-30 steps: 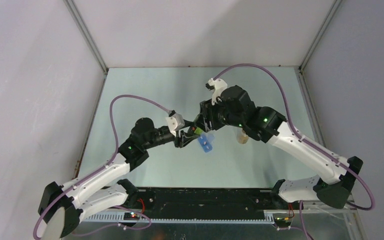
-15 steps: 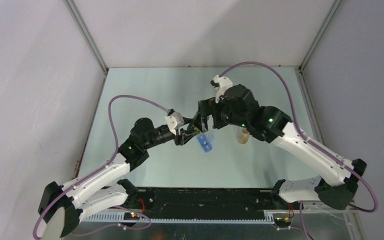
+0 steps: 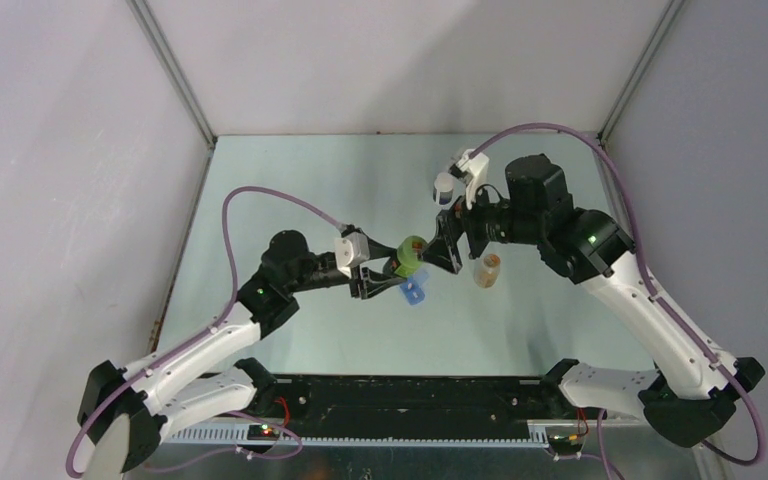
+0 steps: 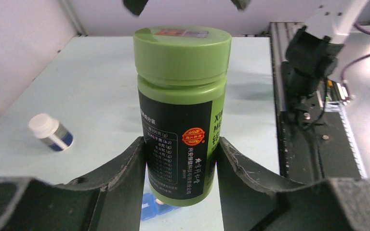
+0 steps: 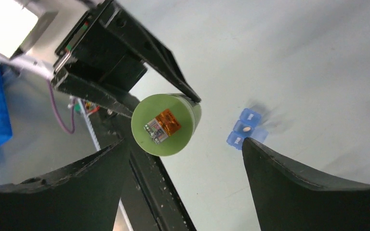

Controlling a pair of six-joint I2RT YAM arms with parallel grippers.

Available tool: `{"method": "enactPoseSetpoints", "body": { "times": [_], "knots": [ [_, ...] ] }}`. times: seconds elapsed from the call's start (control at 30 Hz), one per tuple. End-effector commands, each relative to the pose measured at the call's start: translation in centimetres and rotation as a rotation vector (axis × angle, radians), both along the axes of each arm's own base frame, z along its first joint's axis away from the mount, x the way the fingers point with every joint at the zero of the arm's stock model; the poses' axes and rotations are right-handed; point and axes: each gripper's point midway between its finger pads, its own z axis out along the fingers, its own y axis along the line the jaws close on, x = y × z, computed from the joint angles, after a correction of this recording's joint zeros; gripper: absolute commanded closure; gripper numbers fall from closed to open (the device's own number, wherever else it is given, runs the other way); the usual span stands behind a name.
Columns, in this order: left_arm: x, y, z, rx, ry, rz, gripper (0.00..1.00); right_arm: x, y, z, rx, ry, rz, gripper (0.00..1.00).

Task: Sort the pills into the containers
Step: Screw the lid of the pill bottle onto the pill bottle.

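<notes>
Right gripper [image 5: 184, 144] is backing off the green plastic pill bottle [image 4: 183, 115], jaws released wide. Left gripper [image 4: 180, 147] is grasping it above the bench [image 4: 101, 72]. The lid [image 4: 182, 41] is apparently remaining seated, so pouring is waiting.

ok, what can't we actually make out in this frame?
- green bottle: contents unknown; opaque wall, lid on, in every view.
- blue pill organizer: blurred in the right wrist view; in the left wrist view almost all of it is behind the bottle and the left fingers. Fill state unclear.
- amber bottle: seen in the top view only, too small to judge contents.
- white-capped bottle: label too small to read in the left wrist view.
</notes>
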Motion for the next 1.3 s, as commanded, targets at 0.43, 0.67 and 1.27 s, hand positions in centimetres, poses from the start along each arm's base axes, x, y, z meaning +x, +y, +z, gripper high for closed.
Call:
{"method": "enactPoseSetpoints", "body": {
  "times": [0.43,0.67,1.27],
  "knots": [
    [-3.4,-1.4,2.4,-0.017,-0.057,-0.238,1.00,-3.1,2.3,-3.0,-0.125,-0.091,0.268,0.28],
    [-3.1,-1.4,2.3,-0.008,-0.059,-0.222,1.00,-2.3,2.7,-3.4,-0.141,-0.104,0.239,0.49],
    [3.0,-0.1,1.8,0.012,-0.048,0.149,1.00,4.5,1.9,-4.6,0.044,0.179,-0.554,0.59]
  ]
}}
